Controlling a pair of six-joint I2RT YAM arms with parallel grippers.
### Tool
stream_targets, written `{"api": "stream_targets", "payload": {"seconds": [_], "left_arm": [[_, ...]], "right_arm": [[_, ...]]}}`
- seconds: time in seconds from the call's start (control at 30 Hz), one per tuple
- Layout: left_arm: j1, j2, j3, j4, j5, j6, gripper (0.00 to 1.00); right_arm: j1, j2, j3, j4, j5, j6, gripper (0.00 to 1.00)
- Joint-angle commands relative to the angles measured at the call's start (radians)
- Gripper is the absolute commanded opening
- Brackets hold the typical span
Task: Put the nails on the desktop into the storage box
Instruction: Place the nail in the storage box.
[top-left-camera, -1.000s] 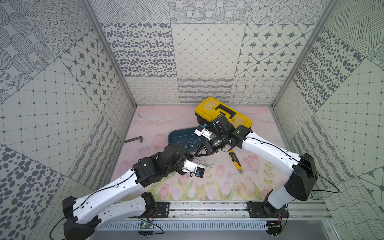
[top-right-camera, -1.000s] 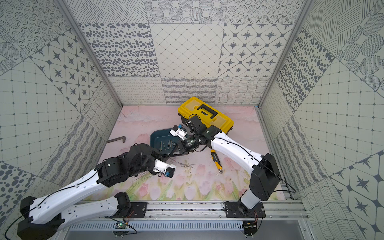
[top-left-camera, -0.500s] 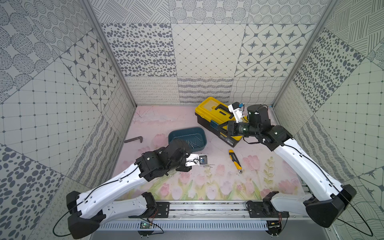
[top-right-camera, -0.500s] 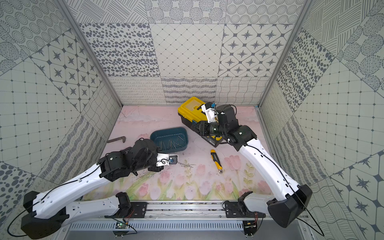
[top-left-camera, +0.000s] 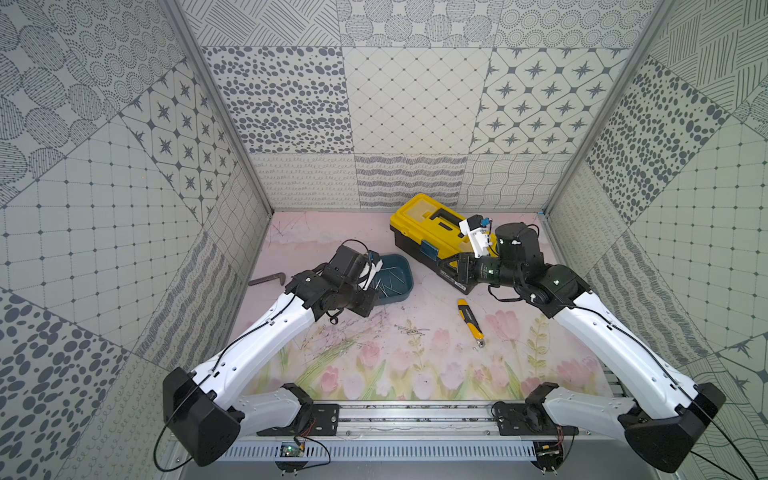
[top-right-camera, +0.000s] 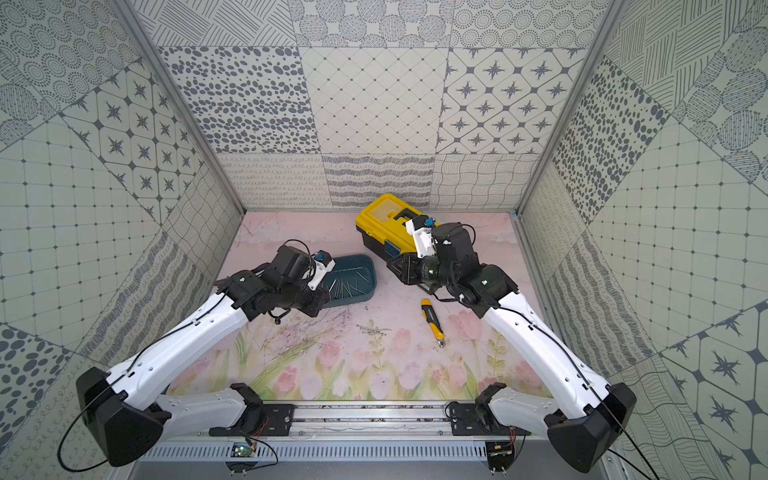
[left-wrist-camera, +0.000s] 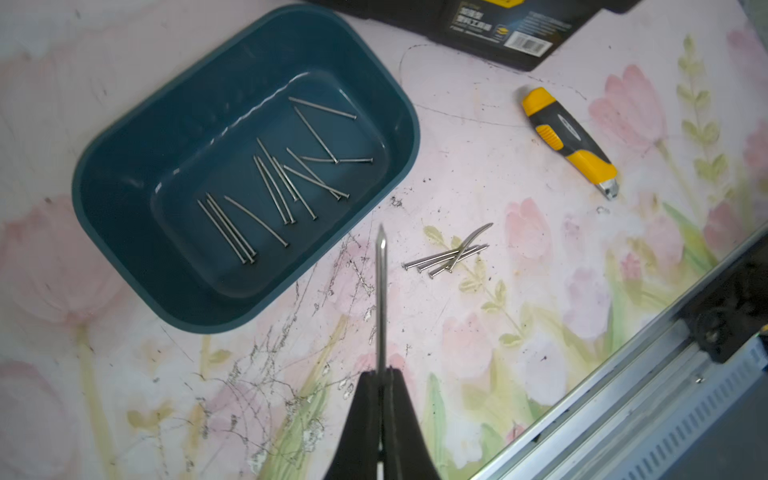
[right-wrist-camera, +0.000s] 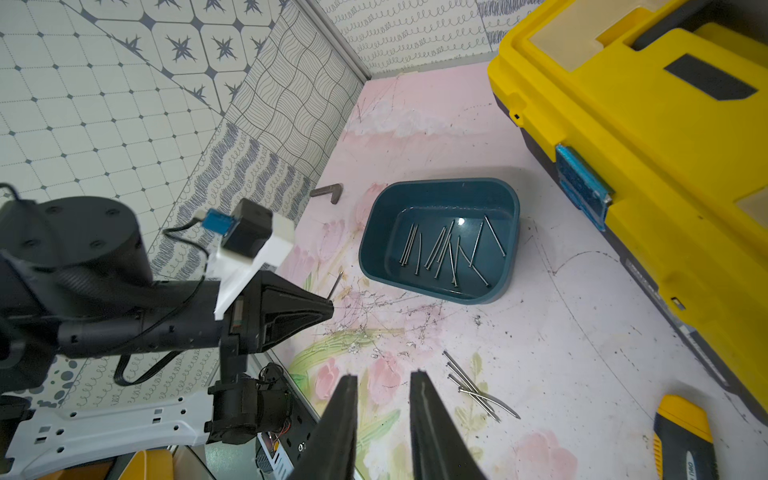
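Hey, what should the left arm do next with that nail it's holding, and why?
Probably move the left gripper toward the box until the nail is over it, before opening. The jaws are shut on the nail, and its tip appears just outside the rim, so releasing now would likely miss.

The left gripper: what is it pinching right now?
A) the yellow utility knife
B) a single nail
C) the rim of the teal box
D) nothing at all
B: in the left wrist view the left gripper is shut on a single nail, which sticks straight out past its fingertips.
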Motion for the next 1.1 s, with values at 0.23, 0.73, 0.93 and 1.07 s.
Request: {"api": "stream_targets", "payload": {"seconds": [0.23, 0.73, 0.93, 1.07], "left_arm": [[0.249, 0.147, -0.050, 0.087, 0.321, -0.468, 0.00], [0.302, 0.411, 0.056, 0.185, 0.297, -0.378, 0.00], [0.303, 0.497, 0.090, 0.207, 0.263, -0.343, 0.00], [0.304, 0.521, 0.078, 0.241, 0.262, -0.347, 0.00]], "right_arm": [[0.209, -0.009, -0.013, 0.007, 0.275, -0.191, 0.27], [0.293, -0.008, 0.002, 0.027, 0.460, -0.264, 0.30], [0.293, -0.002, 0.004, 0.026, 0.434, -0.262, 0.32], [0.292, 0.002, -0.009, 0.024, 0.412, -0.271, 0.36]]}}
